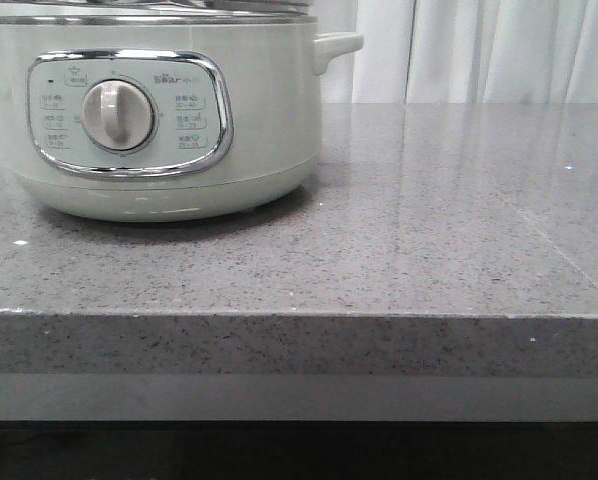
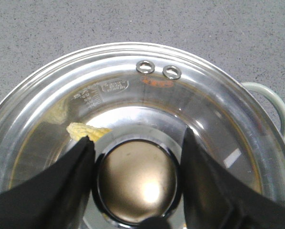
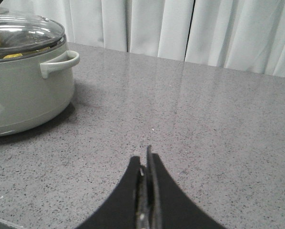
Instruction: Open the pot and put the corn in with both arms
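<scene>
The pale grey-green pot (image 1: 169, 130) stands at the left back of the counter, dial facing me. Its glass, steel-rimmed lid (image 2: 204, 109) is held just above it. The yellow corn (image 2: 85, 130) lies inside the pot under the lid, partly hidden by a finger. My left gripper (image 2: 137, 136) is straight above the lid, its two fingers pressed against either side of the round lid knob (image 2: 137, 181). My right gripper (image 3: 145, 152) is shut and empty, low over the bare counter to the right of the pot (image 3: 23, 90). Neither gripper shows in the front view.
The grey speckled counter (image 1: 429, 230) stretches to the right of the pot, with its front edge (image 1: 299, 315) near me. White curtains (image 3: 204, 28) hang behind the counter. The pot's side handle (image 3: 61, 62) sticks out toward the right arm.
</scene>
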### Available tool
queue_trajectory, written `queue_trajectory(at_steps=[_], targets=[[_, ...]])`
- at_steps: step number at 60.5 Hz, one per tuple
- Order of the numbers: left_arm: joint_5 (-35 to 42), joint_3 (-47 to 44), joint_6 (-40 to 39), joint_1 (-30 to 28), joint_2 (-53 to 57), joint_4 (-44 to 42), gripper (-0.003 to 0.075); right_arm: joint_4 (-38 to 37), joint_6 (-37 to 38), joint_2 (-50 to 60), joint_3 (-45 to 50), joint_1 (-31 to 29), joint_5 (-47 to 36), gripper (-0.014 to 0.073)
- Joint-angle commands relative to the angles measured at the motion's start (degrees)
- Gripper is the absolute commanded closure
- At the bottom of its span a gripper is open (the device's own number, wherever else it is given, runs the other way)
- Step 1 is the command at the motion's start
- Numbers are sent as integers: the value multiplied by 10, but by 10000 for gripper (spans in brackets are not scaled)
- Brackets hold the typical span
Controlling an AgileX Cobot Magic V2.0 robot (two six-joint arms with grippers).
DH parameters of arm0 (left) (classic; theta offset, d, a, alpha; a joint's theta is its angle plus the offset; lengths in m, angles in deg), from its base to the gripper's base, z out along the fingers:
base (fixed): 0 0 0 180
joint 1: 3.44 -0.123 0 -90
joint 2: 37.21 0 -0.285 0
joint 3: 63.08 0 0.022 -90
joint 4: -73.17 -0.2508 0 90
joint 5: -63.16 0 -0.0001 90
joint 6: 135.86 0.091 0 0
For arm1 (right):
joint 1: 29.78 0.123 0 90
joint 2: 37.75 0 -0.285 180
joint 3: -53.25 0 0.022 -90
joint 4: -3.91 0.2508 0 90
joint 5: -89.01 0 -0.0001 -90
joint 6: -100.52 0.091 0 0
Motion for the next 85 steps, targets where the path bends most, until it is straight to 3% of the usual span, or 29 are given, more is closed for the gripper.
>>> queue_trajectory(at_steps=[1, 30, 36, 47, 54, 74, 78, 85], targets=[[59, 26, 0, 0, 32, 9, 571, 3, -5, -4, -15, -3, -44, 662], [45, -3, -5, 0, 32, 9, 553, 3, -5, -4, -15, -3, -45, 662], [45, -3, -5, 0, 32, 9, 479, 3, -5, -4, -15, -3, -45, 662], [59, -3, -5, 0, 35, -2, 270, 3, -5, -4, -15, -3, -45, 662], [79, -3, -5, 0, 47, -6, 221, 3, -5, -4, -15, -3, -45, 662], [91, -7, -3, 0, 126, -6, 232, 3, -5, -4, -15, -3, -45, 662], [91, -20, -3, 0, 142, -6, 266, 3, -5, -4, -15, -3, -45, 662], [105, -71, -3, 0, 186, -6, 394, 3, -5, -4, -15, -3, -45, 662]])
